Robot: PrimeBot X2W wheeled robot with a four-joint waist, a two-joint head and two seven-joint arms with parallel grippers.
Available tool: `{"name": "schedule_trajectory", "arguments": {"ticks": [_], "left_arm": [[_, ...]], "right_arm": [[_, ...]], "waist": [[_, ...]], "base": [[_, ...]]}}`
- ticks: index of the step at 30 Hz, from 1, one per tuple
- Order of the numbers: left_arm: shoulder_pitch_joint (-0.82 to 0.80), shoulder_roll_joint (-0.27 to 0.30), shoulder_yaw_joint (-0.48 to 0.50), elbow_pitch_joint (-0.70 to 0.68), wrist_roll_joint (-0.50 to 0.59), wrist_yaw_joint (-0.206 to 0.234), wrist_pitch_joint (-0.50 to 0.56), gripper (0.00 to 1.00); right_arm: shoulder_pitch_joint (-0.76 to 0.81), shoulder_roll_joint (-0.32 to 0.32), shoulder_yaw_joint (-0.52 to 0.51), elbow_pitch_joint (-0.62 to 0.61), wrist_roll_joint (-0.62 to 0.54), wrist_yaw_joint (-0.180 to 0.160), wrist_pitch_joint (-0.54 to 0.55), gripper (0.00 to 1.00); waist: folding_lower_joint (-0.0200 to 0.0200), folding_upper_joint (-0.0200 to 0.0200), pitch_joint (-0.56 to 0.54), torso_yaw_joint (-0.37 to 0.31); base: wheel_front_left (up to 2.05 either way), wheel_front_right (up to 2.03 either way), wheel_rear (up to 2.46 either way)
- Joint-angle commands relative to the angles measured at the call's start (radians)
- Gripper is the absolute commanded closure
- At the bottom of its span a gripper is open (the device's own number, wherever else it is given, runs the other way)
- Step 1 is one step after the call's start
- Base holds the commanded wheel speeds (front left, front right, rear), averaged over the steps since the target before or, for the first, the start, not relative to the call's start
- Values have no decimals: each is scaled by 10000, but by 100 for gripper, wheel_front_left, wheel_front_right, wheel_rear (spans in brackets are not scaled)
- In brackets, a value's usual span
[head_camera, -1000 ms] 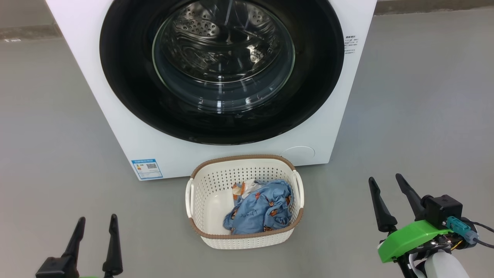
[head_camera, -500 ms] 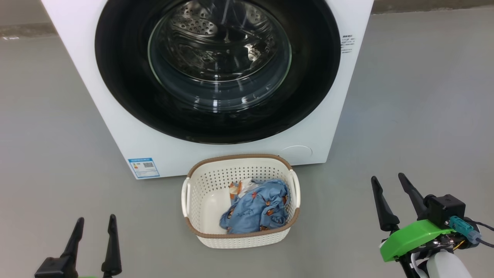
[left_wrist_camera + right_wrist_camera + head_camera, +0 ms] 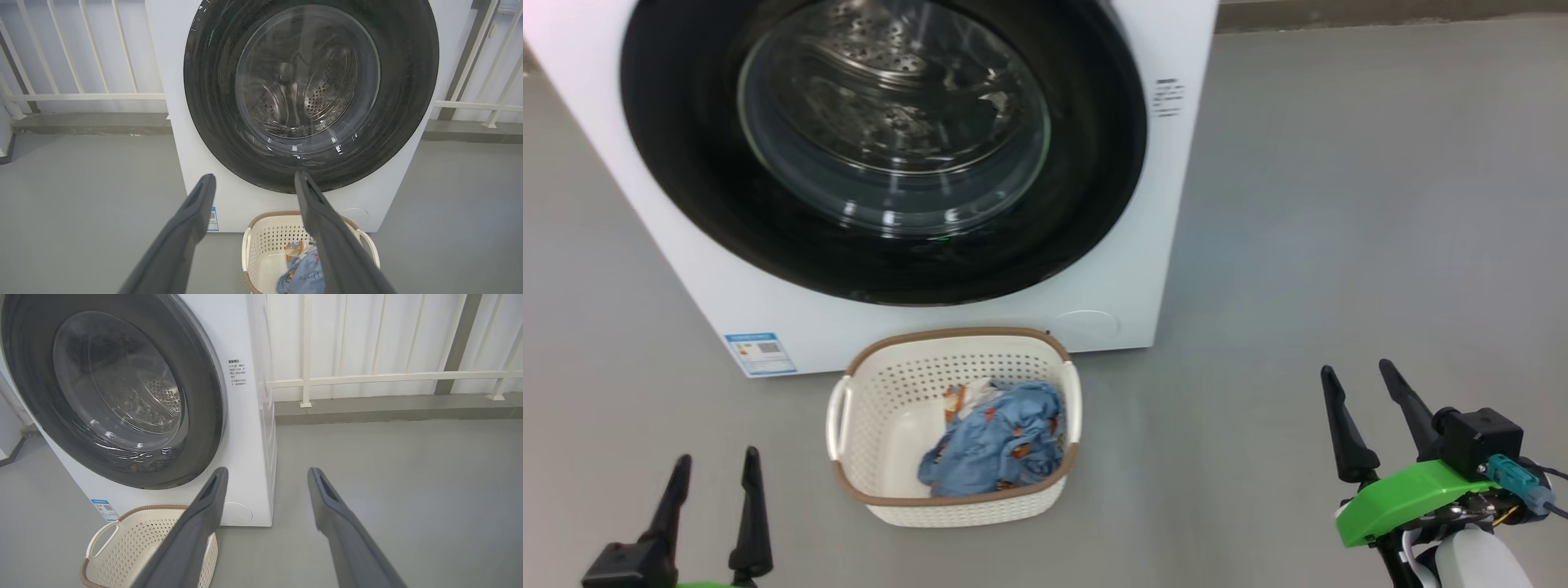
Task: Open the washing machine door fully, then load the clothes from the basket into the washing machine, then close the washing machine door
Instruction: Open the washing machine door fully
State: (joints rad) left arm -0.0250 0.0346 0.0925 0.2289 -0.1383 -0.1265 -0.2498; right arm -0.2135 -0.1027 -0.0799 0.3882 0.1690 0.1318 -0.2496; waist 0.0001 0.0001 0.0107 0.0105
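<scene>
Left pincer (image 3: 716, 459) at seven o'clock and right pincer (image 3: 1358, 369) at four hang with fingers apart, holding nothing. Ahead, the basket (image 3: 956, 510) holds the clothes (image 3: 996, 441) on its three-o'clock side. Beyond, at twelve, the door (image 3: 670, 163) of the washing machine (image 3: 931, 322) stands closed.

The right claw (image 3: 266, 470), dark fingers spread and empty, hangs over grey floor (image 3: 400, 477). Leftward stand a big white washing machine (image 3: 249, 433), its black-rimmed round glass door (image 3: 206, 404) shut, and a cream perforated basket (image 3: 135, 539).

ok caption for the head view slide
Glossy black-rimmed round washer door shut; cream perforated plastic basket holds light-blue clothes; left fingers and right fingers open.
</scene>
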Motion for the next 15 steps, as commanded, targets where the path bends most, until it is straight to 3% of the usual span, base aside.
{"name": "schedule_trajectory", "arguments": {"ticks": [1,7,15], "left_arm": [[-375,163,370,-365,-19,-5,-120,0],[-309,161,315,-514,73,-19,-120,0],[-282,159,166,-701,52,-33,-120,0]], "right_arm": [[-194,-53,170,-335,-67,-11,-122,0],[-201,-47,173,-458,-66,-11,-122,0],[-255,-56,216,-494,-26,-11,-122,0]], "waist": [[0,-1,19,15],[0,-1,98,50],[0,-1,207,73]], "base": [[100,100,-200],[73,73,-145],[25,25,-50]]}}
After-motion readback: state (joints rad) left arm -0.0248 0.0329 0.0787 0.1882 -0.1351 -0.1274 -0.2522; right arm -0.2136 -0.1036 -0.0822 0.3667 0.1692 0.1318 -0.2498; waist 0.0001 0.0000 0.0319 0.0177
